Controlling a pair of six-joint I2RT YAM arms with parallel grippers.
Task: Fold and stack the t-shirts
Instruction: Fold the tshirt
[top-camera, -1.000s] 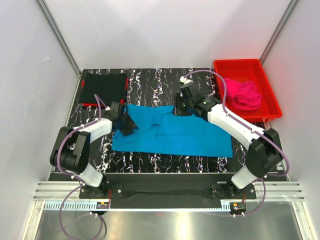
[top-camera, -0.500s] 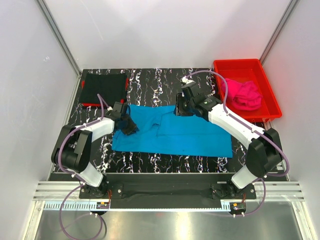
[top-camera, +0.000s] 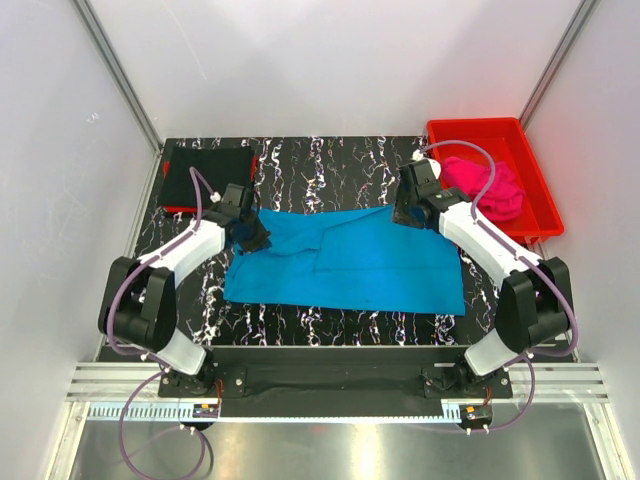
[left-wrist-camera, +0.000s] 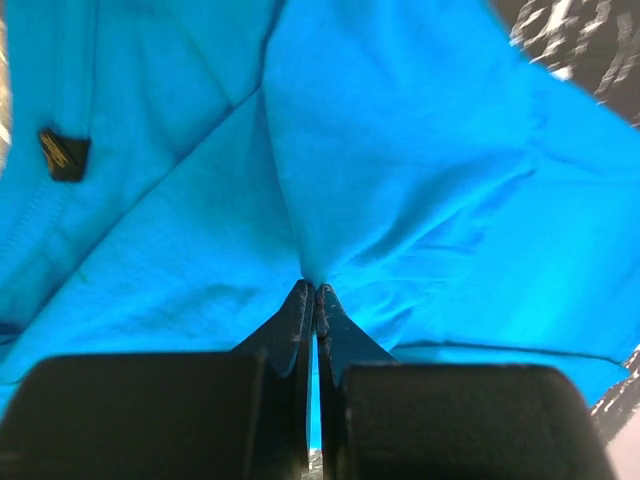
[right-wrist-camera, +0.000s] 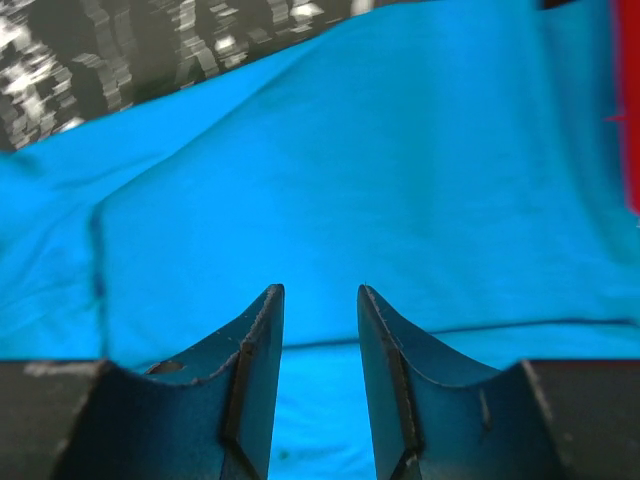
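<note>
The turquoise-blue t-shirt (top-camera: 380, 265) lies spread and partly folded across the middle of the table. My left gripper (top-camera: 252, 238) is near the middle of its left end, shut on a pinch of the blue cloth (left-wrist-camera: 400, 150), which puckers up from the left gripper's tips (left-wrist-camera: 313, 290). My right gripper (top-camera: 406, 214) is over the shirt's far right edge. The right gripper (right-wrist-camera: 320, 292) is open above the flat cloth (right-wrist-camera: 350, 180), with nothing between its fingers. The black t-shirt (top-camera: 207, 175) lies folded square at the far left. The pink t-shirt (top-camera: 490, 188) is bunched in the bin.
The red plastic bin (top-camera: 480, 127) stands at the far right corner, close behind my right arm, and its red edge (right-wrist-camera: 630, 100) shows in the right wrist view. The black marbled table (top-camera: 330, 165) ends at white walls on three sides.
My left gripper has shut on cloth near the middle of the shirt's left end. My right gripper has moved right along the shirt's far edge, from the middle toward the right corner, staying open.
</note>
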